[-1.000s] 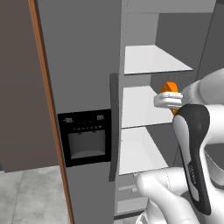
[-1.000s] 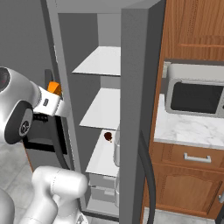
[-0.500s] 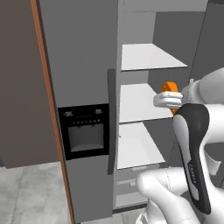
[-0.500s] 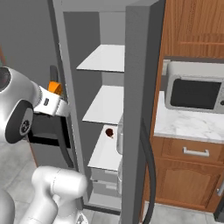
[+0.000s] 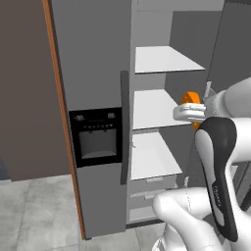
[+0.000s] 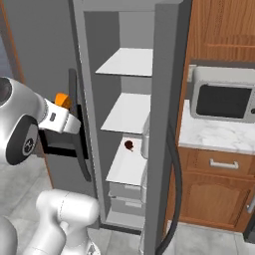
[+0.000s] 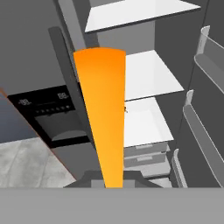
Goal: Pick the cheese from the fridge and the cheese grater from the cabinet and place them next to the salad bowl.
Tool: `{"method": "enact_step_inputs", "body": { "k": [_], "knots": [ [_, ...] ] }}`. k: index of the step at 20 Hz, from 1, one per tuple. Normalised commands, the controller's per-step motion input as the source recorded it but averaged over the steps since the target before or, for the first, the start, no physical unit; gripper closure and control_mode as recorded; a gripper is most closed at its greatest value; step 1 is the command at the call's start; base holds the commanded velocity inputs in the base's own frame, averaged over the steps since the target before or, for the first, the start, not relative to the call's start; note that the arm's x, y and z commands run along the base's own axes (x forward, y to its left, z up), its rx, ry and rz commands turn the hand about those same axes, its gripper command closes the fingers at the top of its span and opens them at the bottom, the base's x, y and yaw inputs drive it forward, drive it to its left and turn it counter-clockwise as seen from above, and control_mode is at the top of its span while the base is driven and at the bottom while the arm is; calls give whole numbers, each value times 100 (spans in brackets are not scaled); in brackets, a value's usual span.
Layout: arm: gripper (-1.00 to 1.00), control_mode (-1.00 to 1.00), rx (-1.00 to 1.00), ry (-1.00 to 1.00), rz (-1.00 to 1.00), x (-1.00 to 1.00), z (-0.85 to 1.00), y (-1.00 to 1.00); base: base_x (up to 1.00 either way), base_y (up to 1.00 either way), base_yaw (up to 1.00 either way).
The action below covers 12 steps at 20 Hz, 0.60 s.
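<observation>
My gripper (image 5: 190, 112) is shut on the cheese (image 5: 190, 97), a small orange wedge held in the air in front of the open fridge (image 5: 95, 73). From the right base view the cheese (image 6: 62, 99) sticks up from the hand beside the fridge's (image 6: 127, 112) dark door handle. In the hand view the cheese (image 7: 103, 118) rises as a long orange wedge from between the fingertips of my gripper (image 7: 112, 178), with the white fridge shelves (image 7: 146, 78) behind it. The cheese grater and the salad bowl are out of view.
The black dispenser panel (image 5: 95, 135) sits on the shut left door. A small dark-red item (image 6: 129, 145) lies on a lower fridge shelf. Right of the fridge are a microwave (image 6: 223, 99), a marble counter (image 6: 211, 135), a wooden drawer unit (image 6: 219, 164) and a wooden cabinet (image 6: 224, 27).
The whole scene has shifted slightly in both base views, so the cameras moved. The cheese stays held in the shut gripper, at the same place relative to the arm.
</observation>
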Motion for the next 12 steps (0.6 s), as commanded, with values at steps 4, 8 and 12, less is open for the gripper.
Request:
{"method": "enact_step_inputs", "body": {
  "k": [4, 8, 12],
  "knots": [
    [100, 100, 0, 0, 0, 0, 0, 0, -19, 66, 0],
    [100, 100, 0, 0, 0, 0, 0, 0, -19, 77, 0],
    [100, 100, 0, 0, 0, 0, 0, 0, -14, 83, 0]
  ]
}}
